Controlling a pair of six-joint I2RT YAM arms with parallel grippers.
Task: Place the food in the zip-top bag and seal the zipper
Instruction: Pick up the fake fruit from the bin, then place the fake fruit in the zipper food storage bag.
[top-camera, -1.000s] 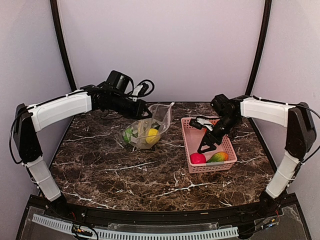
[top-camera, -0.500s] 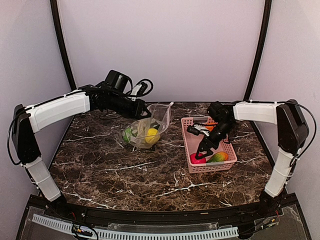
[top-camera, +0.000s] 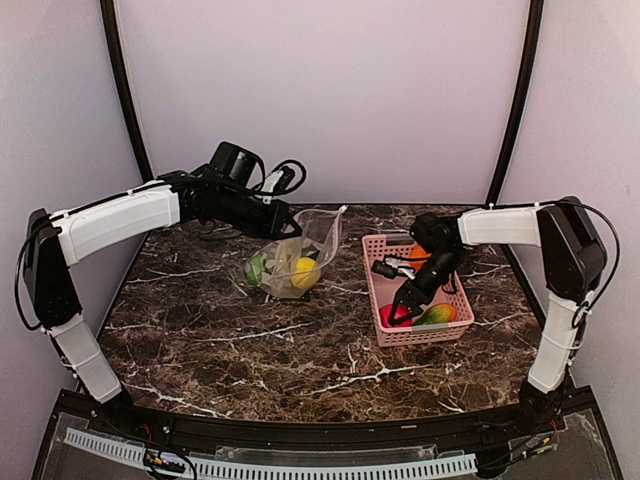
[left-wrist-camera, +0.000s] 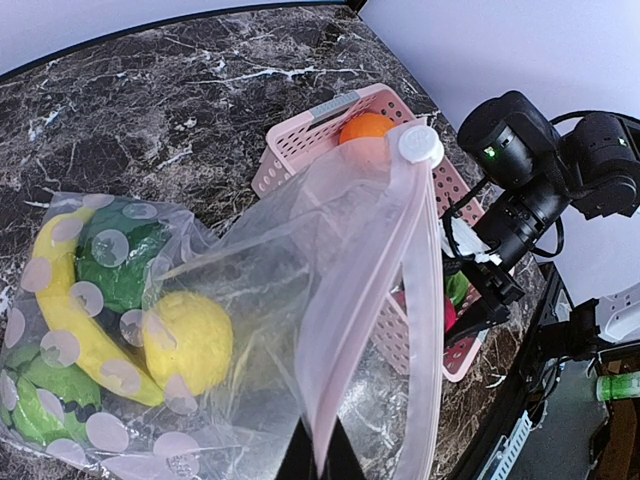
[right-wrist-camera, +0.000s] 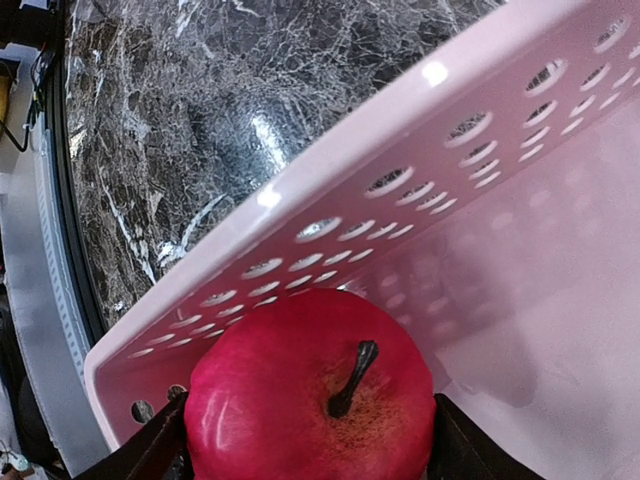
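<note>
The zip-top bag (top-camera: 300, 250) stands on the table left of the pink basket (top-camera: 440, 335). My left gripper (top-camera: 285, 222) is shut on the bag's mouth edge, holding it up. In the left wrist view (left-wrist-camera: 320, 440) the zipper strip (left-wrist-camera: 400, 260) gapes open. The bag (left-wrist-camera: 260, 300) holds the lemon (left-wrist-camera: 188, 342), banana (left-wrist-camera: 60, 300), melon (left-wrist-camera: 120, 265) and green pepper (left-wrist-camera: 30, 410). My right gripper (top-camera: 402, 312) is down in the basket, fingers pressed on both sides of the red-pink fruit (right-wrist-camera: 310, 400). The mango (top-camera: 437, 314) and orange (top-camera: 418, 256) lie in the basket.
The basket's perforated wall (right-wrist-camera: 350, 160) stands just beyond the red fruit at its near left corner. The dark marble table (top-camera: 250, 340) stretches in front of bag and basket. Purple walls enclose the back and sides.
My right gripper has moved down and left inside the basket onto the red-pink fruit. The left gripper and the bag have stayed still.
</note>
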